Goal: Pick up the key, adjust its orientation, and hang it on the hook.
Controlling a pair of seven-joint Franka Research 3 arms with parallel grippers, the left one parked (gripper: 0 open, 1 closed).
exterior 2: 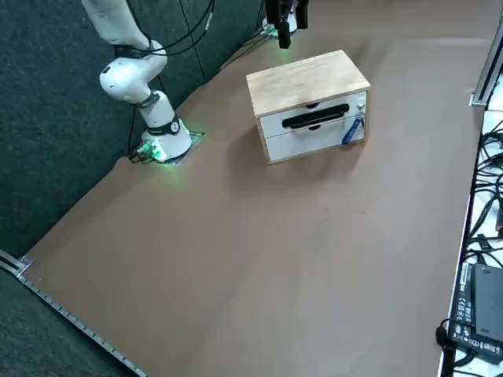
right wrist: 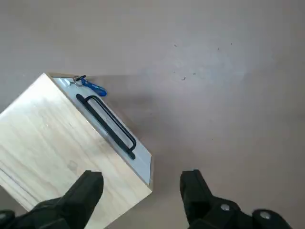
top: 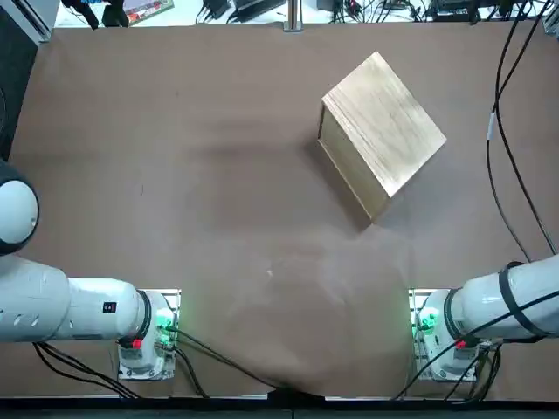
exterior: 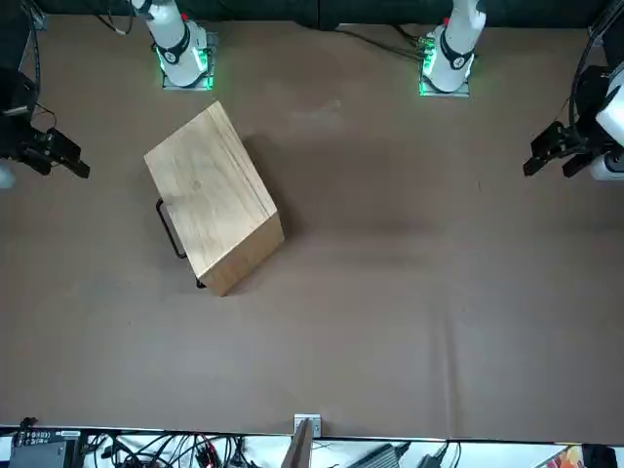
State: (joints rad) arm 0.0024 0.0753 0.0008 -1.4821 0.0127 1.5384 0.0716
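The brown desk [top: 218, 218] fills most of the top view. The white right arm [top: 489, 305] stands at the lower right of the frame, reaching out past its right edge, with dark cables [top: 521, 175] looping above it.

The pale wooden box [top: 384, 127] sits right of centre in the upper half of the top view, turned at an angle to the desk's edges. In the front view it lies left of centre. In the right side view it is in the upper part, right of centre, its white drawer front [exterior 2: 314, 126] towards the camera.

The right claw [right wrist: 141, 198] is spread, with a wide gap between its two fingers and nothing pinched there. The front view shows the claw at the upper left of the frame, apart from the box.

A long black handle [exterior 2: 315, 116] runs across the drawer front. Beside its right end in that view, a small blue tag [exterior 2: 352, 131] hangs aslant. The tiny silvery key [exterior 2: 361, 118] is with the tag at the right end of the drawer front, just below a small round fitting [exterior 2: 361, 102]; I cannot tell exactly what holds it.
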